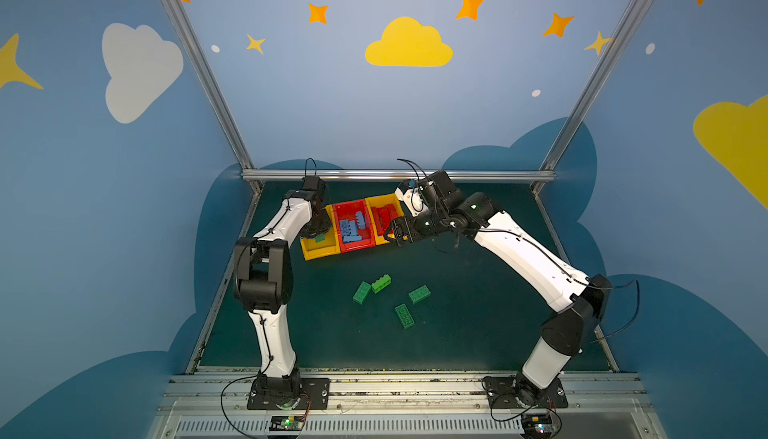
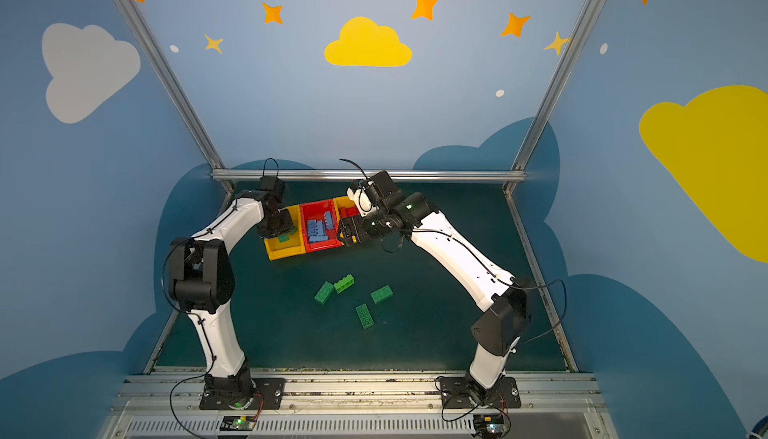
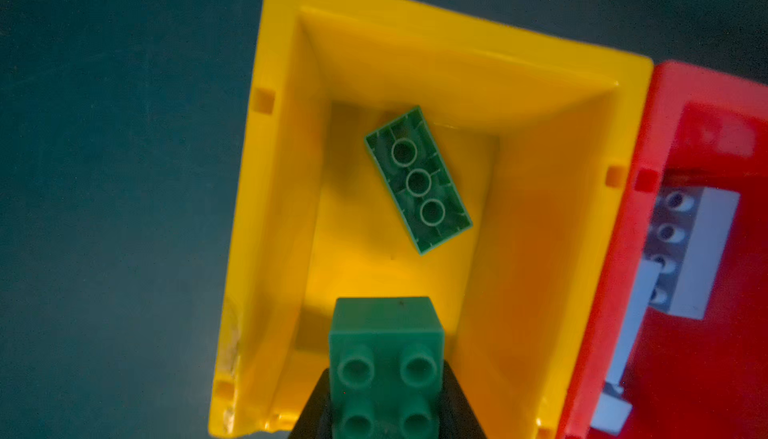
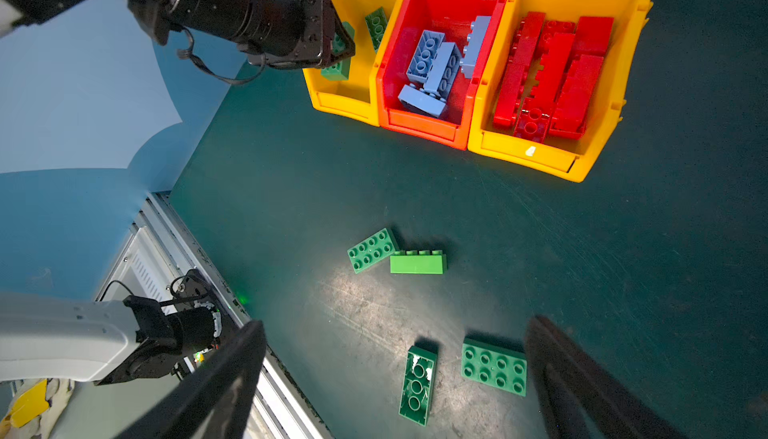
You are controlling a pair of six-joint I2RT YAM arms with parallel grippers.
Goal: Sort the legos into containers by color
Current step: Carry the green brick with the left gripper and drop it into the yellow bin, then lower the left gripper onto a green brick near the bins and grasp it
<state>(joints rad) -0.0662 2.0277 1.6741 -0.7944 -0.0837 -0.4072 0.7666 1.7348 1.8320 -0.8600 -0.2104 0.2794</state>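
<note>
My left gripper [image 3: 386, 399] is shut on a green lego [image 3: 386, 358] and hangs over the left yellow container [image 3: 282, 208]. An upturned green lego [image 3: 417, 179] lies on that container's floor. The red container [image 1: 357, 246] beside it holds light blue legos [image 1: 353, 227], and the right yellow container [image 1: 384, 200] holds red legos [image 4: 552, 71]. Several green legos [image 1: 381, 283] lie loose on the dark mat, in front of the containers in both top views. My right gripper [image 4: 397, 322] is open and empty, high above the mat by the right yellow container [image 4: 536, 158].
The left arm's wrist [image 4: 257, 13] reaches over the left yellow container. An aluminium rail [image 1: 395, 175] runs along the back of the mat, and another rail [image 1: 395, 383] with the arm bases closes the front. Blue walls stand on both sides.
</note>
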